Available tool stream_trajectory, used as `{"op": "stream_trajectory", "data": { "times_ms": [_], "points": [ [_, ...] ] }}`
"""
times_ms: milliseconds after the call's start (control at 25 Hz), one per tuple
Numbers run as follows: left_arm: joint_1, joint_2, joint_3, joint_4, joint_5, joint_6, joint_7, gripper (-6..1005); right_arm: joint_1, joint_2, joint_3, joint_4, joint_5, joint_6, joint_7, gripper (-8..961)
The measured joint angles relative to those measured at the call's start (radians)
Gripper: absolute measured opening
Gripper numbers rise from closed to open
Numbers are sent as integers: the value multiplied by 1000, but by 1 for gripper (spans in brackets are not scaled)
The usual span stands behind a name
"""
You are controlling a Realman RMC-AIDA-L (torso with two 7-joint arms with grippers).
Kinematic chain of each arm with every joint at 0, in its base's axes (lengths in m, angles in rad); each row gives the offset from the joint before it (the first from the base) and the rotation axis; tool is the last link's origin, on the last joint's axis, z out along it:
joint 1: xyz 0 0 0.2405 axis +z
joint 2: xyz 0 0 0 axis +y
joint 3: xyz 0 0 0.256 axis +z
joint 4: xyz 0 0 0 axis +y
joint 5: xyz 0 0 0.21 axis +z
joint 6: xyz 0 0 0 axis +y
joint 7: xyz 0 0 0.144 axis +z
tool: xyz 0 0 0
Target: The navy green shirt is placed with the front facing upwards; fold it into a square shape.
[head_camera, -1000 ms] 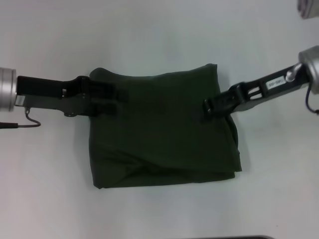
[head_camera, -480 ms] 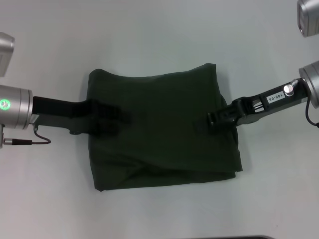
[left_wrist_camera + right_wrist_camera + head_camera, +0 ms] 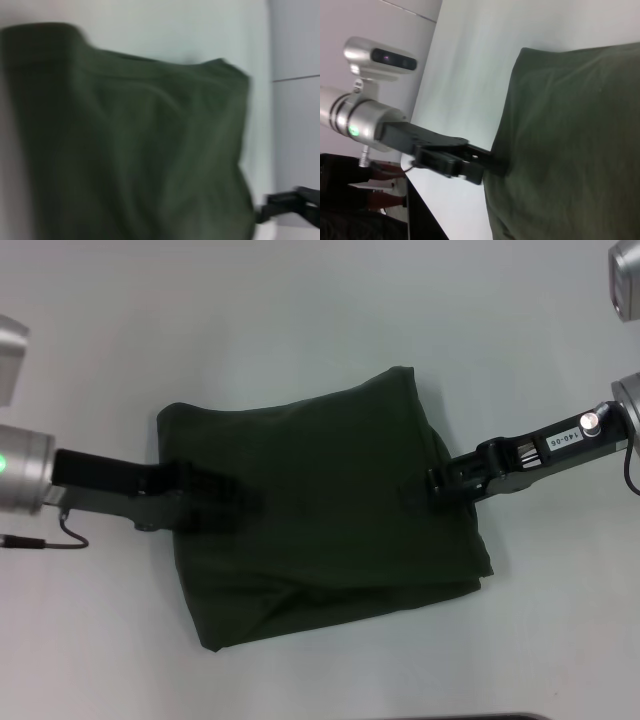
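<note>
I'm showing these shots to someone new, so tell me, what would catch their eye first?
The dark green shirt, folded into a rough, slightly skewed square, fills the middle of the white table. The left pincer reaches onto its left edge and the right pincer onto its right edge, one black arm from each side.

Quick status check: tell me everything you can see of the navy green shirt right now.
The navy green shirt is dark olive, soft-looking cloth, folded into a rough, slightly skewed rectangle lying flat on the white table. Stacked layers show along its near edge. No lettering, collar or label is visible. The left gripper reaches onto its left side and the right gripper onto its right edge; both touch the fabric.
</note>
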Motion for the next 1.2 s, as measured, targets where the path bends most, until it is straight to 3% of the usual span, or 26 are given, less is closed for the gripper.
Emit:
{"op": "stream_trajectory", "data": {
  "times_ms": [200, 440, 960, 1200],
  "points": [
    [15, -18, -20, -32, -36, 115, 7, 601, 3, 6, -2, 0, 0, 0, 1, 925],
    [44, -55, 1, -48, -28, 121, 22, 591, 7, 10, -5, 5, -2, 9, 1, 926],
    [59, -46, 10, -38, 14, 55, 19, 569, -7, 1, -1, 39, -63, 63, 4, 915],
    [56, -46, 8, -39, 21, 59, 17, 558, -6, 7, -9, 40, -66, 73, -1, 902]
  ]
}}
